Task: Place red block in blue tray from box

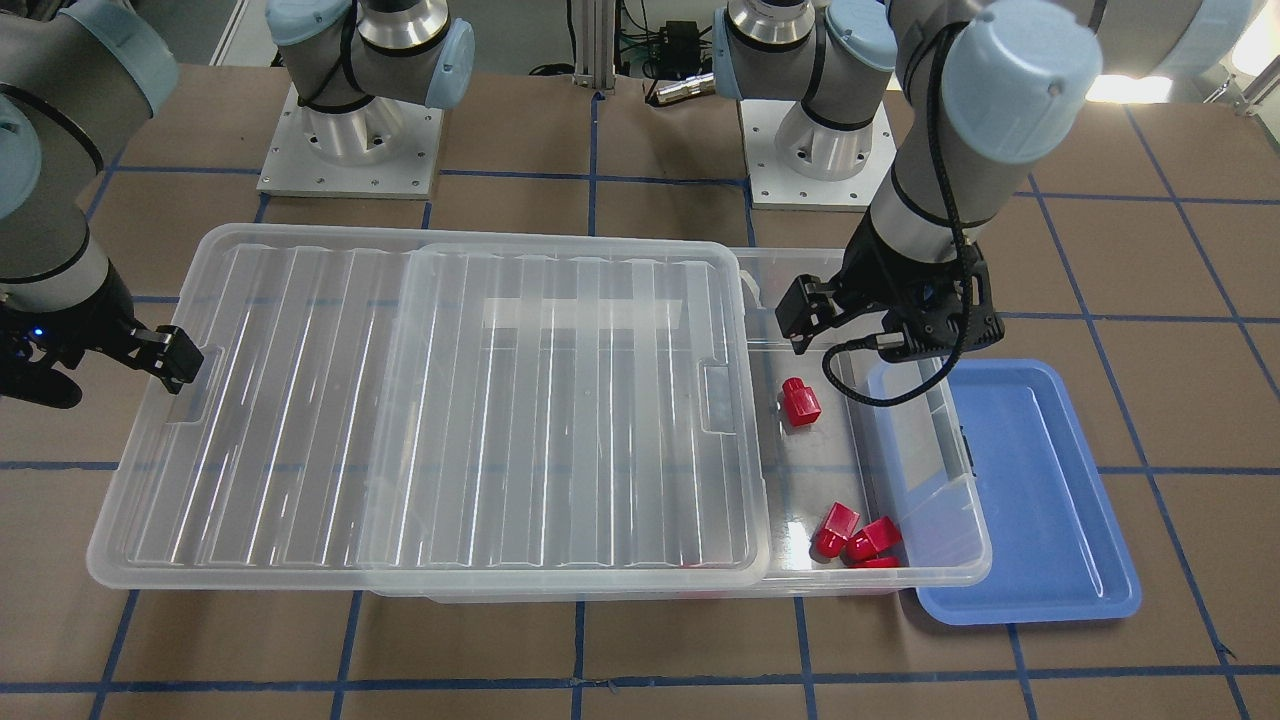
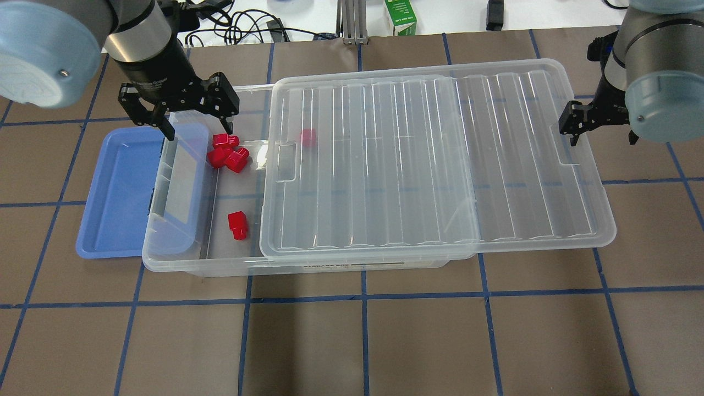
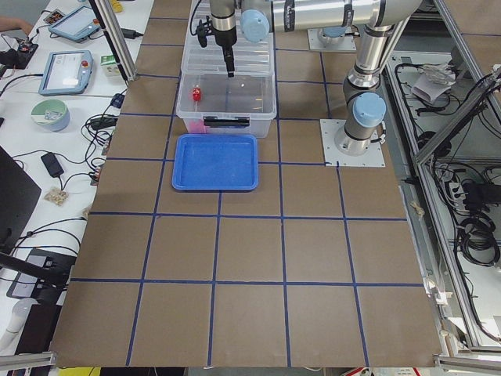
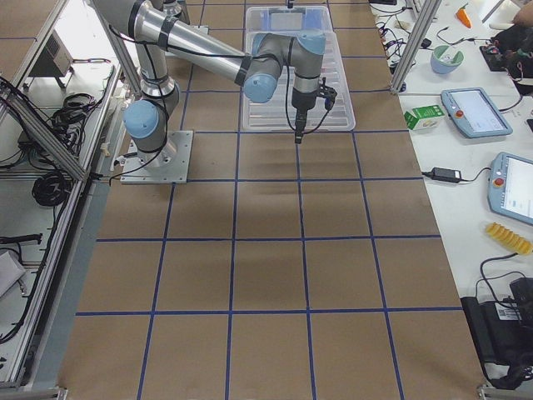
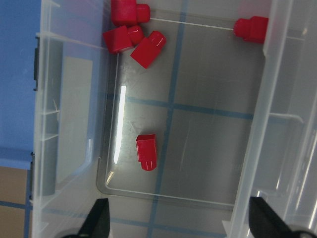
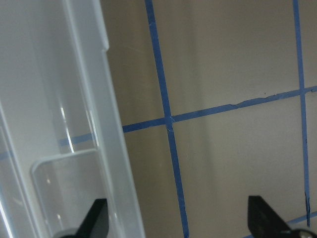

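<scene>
The clear box (image 2: 181, 263) lies across the table, its ribbed lid (image 2: 412, 159) slid toward my right so the left end is uncovered. One red block (image 2: 238, 225) lies alone on the box floor, also in the left wrist view (image 5: 146, 151). A cluster of red blocks (image 2: 226, 154) sits in the far corner, and another (image 2: 308, 137) shows under the lid. The blue tray (image 2: 118, 192) is tucked partly under the box's left end. My left gripper (image 2: 181, 113) hangs open and empty above the uncovered end. My right gripper (image 2: 572, 129) is open, straddling the lid's right rim.
Both arm bases (image 1: 350, 130) stand on the near side of the box. Brown table with blue tape lines (image 2: 363, 297) spreads in front of the box. Cables and a green carton (image 2: 400, 16) lie beyond the table's far edge.
</scene>
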{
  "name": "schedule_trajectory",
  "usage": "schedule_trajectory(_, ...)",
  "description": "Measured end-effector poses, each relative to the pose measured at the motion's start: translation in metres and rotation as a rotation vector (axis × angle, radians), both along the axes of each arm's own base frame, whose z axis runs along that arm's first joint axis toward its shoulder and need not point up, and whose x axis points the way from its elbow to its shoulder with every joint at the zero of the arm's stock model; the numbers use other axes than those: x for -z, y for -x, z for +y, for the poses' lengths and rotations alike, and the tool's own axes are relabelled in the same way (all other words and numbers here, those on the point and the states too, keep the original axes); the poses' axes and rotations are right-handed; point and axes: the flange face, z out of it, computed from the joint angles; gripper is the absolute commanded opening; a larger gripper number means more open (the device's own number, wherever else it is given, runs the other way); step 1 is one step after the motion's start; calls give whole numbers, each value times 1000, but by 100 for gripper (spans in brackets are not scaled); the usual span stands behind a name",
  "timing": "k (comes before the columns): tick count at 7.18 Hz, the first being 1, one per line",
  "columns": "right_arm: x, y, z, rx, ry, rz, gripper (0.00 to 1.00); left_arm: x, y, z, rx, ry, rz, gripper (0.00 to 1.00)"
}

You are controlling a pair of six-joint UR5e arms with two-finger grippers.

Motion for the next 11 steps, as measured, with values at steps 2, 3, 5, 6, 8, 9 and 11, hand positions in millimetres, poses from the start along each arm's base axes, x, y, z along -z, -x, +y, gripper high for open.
schedule_trajectory(2,-39,-16,6,-1,29,-101,100,51,-6,10,-107,-14,-7,100)
schedule_trajectory(3,-82,-31,12,0,37,-179,99,68,-12,11,-129,-23,-8,100)
schedule_trajectory(5,-157,-88,34,3,83,-247,98,94,-16,16,-150,-48,-10,100)
schedule_trajectory(6,-171,-125,45,17,104,-257,100,104,-17,19,-161,-59,-11,100)
schedule_trajectory(8,-172,-170,55,15,118,-263,100,121,-17,23,-188,-71,-14,100)
schedule_trajectory(9,-169,-176,54,-3,120,-263,100,130,-17,25,-192,-72,-15,100)
schedule_trajectory(11,-164,-179,51,-25,127,-262,100,152,-18,32,-188,-90,-17,100)
